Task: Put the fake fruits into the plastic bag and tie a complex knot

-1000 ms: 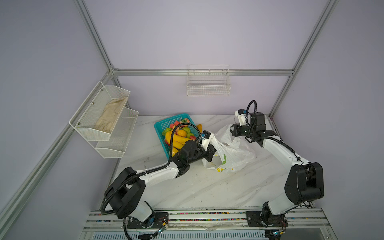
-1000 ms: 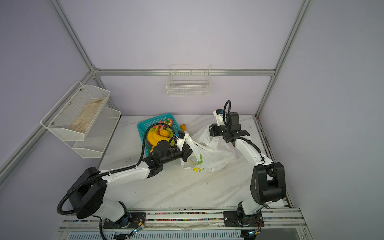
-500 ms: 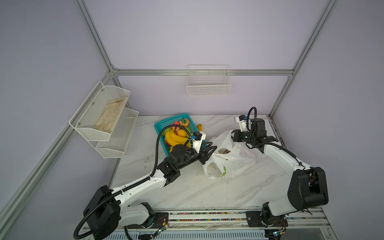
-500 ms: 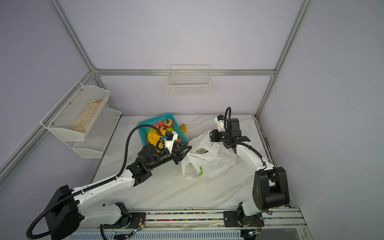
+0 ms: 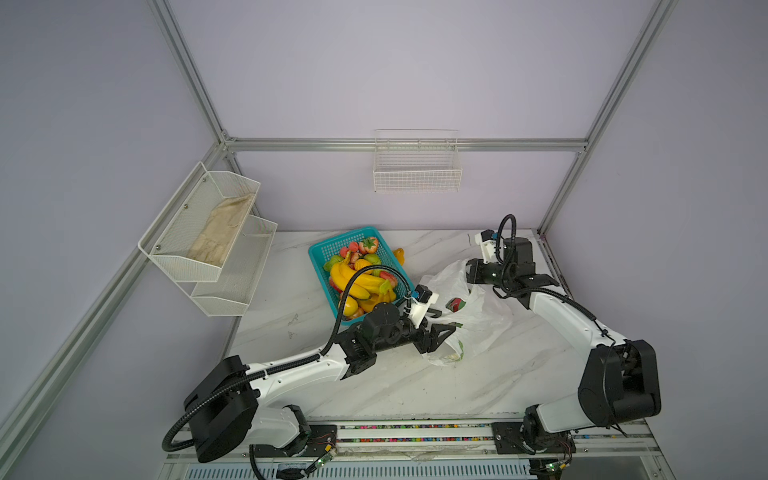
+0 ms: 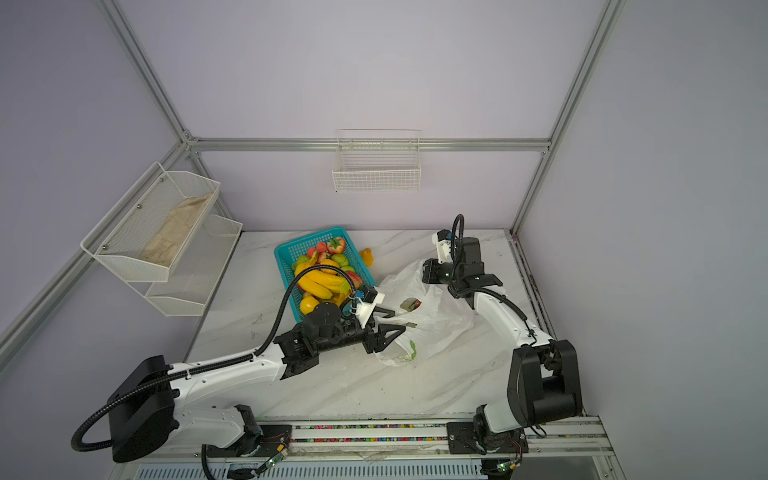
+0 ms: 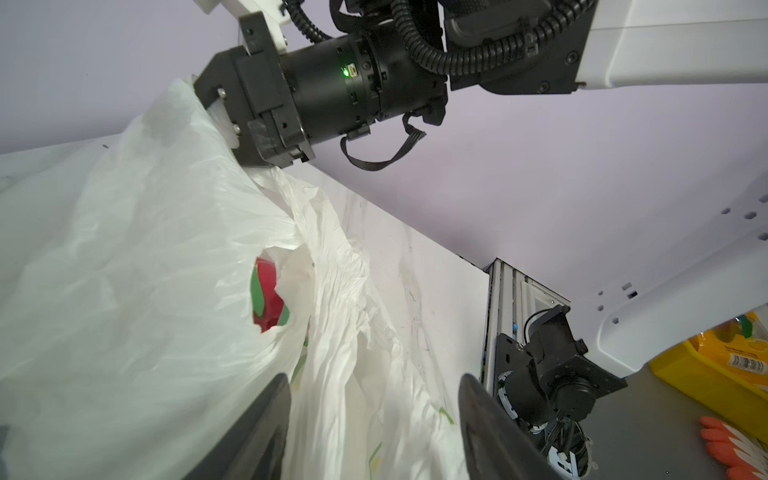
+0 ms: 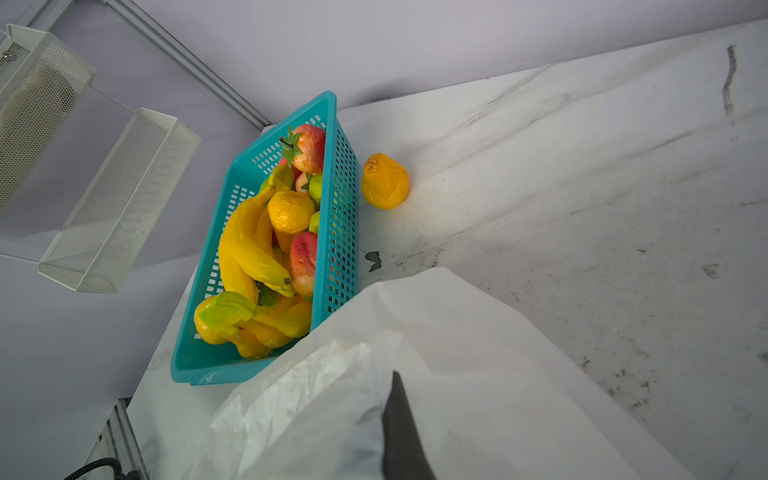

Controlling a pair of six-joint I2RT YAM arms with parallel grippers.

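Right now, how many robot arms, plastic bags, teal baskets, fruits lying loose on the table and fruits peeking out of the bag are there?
Robot arms: 2 (left arm, right arm)
Plastic bag: 1
Teal basket: 1
Loose fruit on the table: 1
Fruit showing inside the bag: 1
Total: 6

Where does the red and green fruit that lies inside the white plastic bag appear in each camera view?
In a top view: the red and green fruit shows in the plastic bag's open mouth, right of centre.
In a top view: the fruit is in the same opening, nearer the centre.
Left wrist: the fruit peeps through the bag's opening.
Right wrist: not in it; only the bag's outside shows.
Shared landmark: the plastic bag.
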